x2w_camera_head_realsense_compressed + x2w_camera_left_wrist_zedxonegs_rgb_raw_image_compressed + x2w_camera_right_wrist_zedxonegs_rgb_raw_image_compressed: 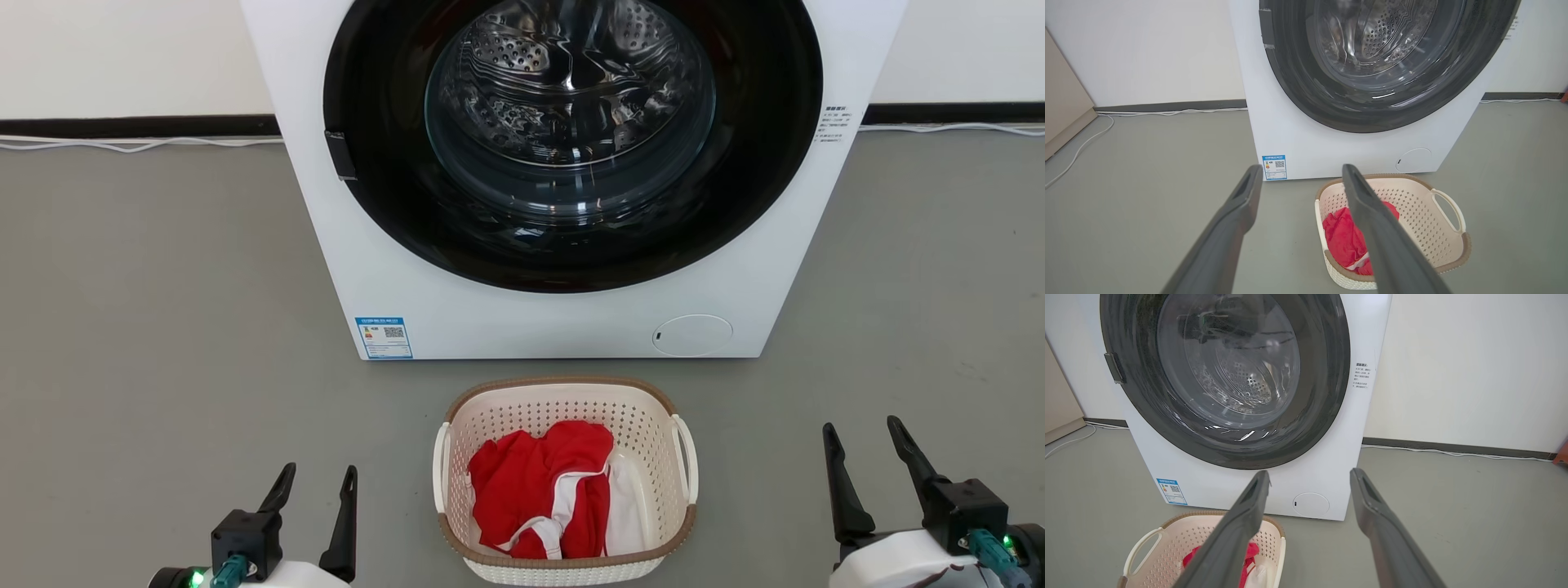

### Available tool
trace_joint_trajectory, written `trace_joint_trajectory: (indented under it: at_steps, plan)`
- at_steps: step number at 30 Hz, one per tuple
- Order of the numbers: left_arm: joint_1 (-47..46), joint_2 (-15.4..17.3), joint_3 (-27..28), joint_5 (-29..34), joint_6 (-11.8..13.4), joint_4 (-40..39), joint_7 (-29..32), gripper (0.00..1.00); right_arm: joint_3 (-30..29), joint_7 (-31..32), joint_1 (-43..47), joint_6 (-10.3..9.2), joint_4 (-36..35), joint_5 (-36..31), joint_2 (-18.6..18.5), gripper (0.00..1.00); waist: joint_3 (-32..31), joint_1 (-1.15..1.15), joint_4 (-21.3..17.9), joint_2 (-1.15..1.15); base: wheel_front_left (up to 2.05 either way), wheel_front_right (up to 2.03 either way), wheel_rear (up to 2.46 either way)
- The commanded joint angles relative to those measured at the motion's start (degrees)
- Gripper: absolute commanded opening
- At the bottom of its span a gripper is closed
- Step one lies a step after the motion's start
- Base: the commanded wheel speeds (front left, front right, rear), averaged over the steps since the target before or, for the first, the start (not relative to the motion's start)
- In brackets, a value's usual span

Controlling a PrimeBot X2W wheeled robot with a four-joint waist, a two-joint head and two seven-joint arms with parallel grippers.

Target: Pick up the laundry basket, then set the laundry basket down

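Both claws sit nearest, empty and spread. The left gripper [321,469] is at lower left with its fingers moderately apart, and the right gripper [860,423] at lower right is the same, each well apart from the laundry basket [563,381]. That basket stands on the grey floor [163,327] between them, just before the front-loading washing machine [457,310]. It holds a crumpled red garment [539,474] and some white cloth [624,502]. It should prove light and fairly stiff, its perforated plastic perhaps slippery. The left loop handle [441,467] and right loop handle [687,457] look the best holds, one per claw.
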Motion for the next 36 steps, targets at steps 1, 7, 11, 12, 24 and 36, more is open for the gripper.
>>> trace_joint_trajectory:
  at_steps: [1,7,11,12,24,36]
  plan:
    - [-2.8,0.1,2.1,0.3,0.7,-0.9,-0.7,1.00,1.2,-0.8,-2.1,0.36,-1.0,-0.5,-0.8,1.00,0.0,0.00,0.0,0.00,0.00,0.00,0.00]
    - [-2.9,-0.2,2.7,-0.4,0.9,-0.4,-0.7,1.00,1.0,-0.8,-2.1,0.36,-0.7,-0.2,-1.0,1.00,0.0,0.00,-0.2,0.00,0.00,0.00,0.00]
    - [-2.8,-0.4,2.8,-0.5,0.8,-0.1,-0.7,1.00,1.0,-0.8,-2.0,0.36,-0.4,-0.2,-1.0,1.00,-0.1,0.00,-0.3,0.00,0.00,0.00,0.00]
    - [-2.9,-0.4,2.8,-0.5,0.8,0.0,-0.7,1.00,1.0,-0.8,-2.0,0.36,-0.4,-0.2,-1.0,1.00,-0.1,0.00,-0.3,0.00,0.00,0.00,0.00]
    - [-3.8,-0.6,2.9,-0.7,0.5,0.4,-0.7,1.00,0.9,-0.8,-2.6,0.36,-0.3,-0.6,-0.9,1.00,1.3,0.00,-0.1,0.00,0.00,0.00,0.00]
    - [-7.3,-0.8,2.6,-1.4,0.4,0.8,-0.7,1.00,1.0,-0.8,-6.3,0.36,0.8,-1.0,-1.0,1.00,6.7,0.00,0.3,0.00,0.00,0.00,0.00]
